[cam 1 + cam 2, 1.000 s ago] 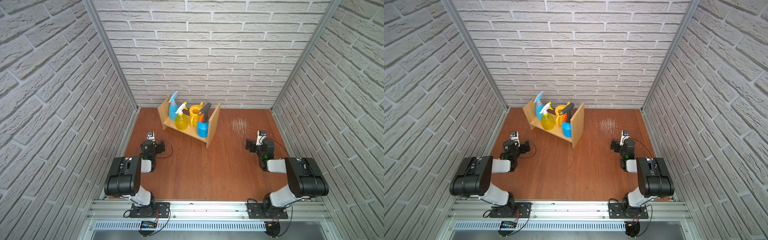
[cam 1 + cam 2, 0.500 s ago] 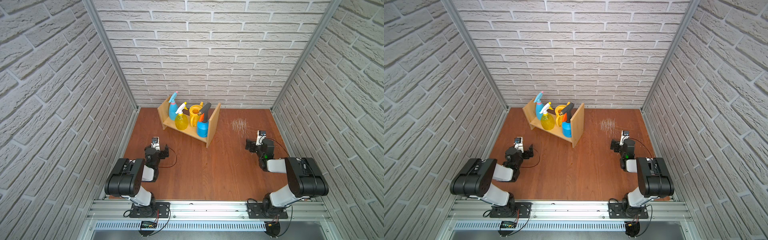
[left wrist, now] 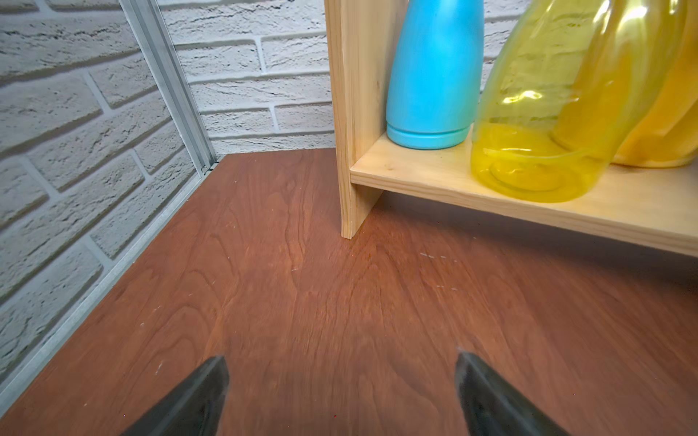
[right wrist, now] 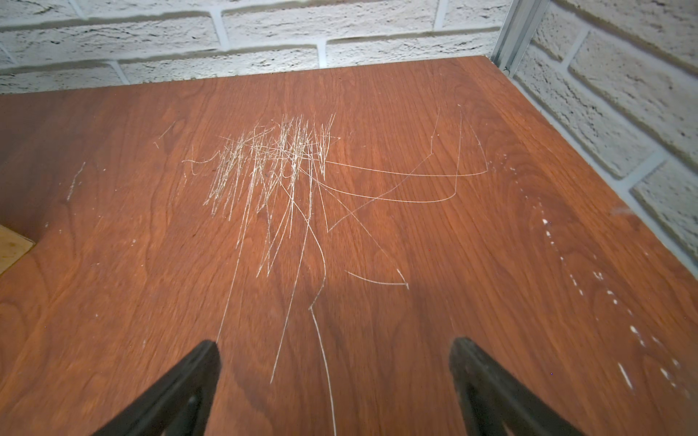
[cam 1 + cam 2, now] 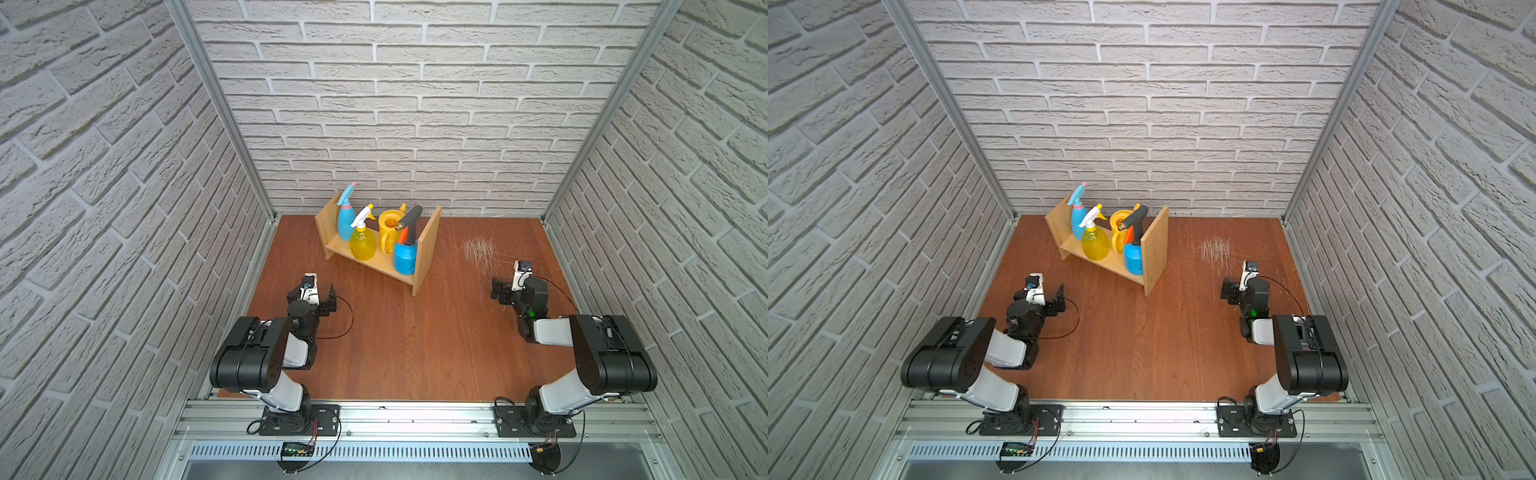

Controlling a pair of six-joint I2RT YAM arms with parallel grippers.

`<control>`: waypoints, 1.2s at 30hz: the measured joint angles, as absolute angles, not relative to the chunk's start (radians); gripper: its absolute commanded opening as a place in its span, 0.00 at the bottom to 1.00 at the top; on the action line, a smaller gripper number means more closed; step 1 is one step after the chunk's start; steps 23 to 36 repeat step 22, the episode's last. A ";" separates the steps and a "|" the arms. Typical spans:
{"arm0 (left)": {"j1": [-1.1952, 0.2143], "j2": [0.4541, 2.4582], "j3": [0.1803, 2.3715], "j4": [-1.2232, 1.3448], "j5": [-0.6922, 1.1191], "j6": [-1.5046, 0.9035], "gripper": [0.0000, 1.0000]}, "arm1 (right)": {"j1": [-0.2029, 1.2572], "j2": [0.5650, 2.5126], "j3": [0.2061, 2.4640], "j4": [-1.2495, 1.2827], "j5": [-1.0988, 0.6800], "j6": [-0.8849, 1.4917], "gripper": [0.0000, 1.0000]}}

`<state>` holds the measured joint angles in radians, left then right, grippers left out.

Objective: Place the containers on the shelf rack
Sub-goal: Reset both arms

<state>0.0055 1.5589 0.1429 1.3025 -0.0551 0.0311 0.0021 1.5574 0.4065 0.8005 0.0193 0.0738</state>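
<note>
While both my arms sit folded low at the front of the reddish-brown wooden counter (image 5: 415, 353), my left pincer (image 3: 340, 370) is spread wide and holds nothing, with only bare wood between its tips. My right pincer (image 4: 332, 355) is likewise spread and empty, well apart from the left one, and faces a patch of pale scratches (image 4: 272, 166) in the counter. Farther back, to the left of those scratches, stands the light wooden H-shaped shelf rack (image 5: 428, 245), set at a slant with its right end nearer me. All four containers stand upright on its low board. The blue pump sprayer with a grey handle (image 5: 404, 259) is just beside the right end panel. Next comes the translucent yellow spray bottle with a white trigger (image 5: 362, 245), with the opaque yellow watering can (image 5: 388, 232) behind the two. The light-blue spray bottle (image 5: 345, 222) stands by the far left panel. Beyond rises the white brick wall (image 5: 415, 124).
</note>
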 measured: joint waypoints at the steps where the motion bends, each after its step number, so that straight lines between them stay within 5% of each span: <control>1: 0.005 1.559 0.140 1.310 -0.052 0.033 0.98 | 0.002 1.557 0.406 0.801 0.019 0.074 0.99; 36: 0.002 1.559 0.131 1.333 -0.033 0.047 0.98 | 0.002 1.557 0.406 0.801 0.020 0.074 0.99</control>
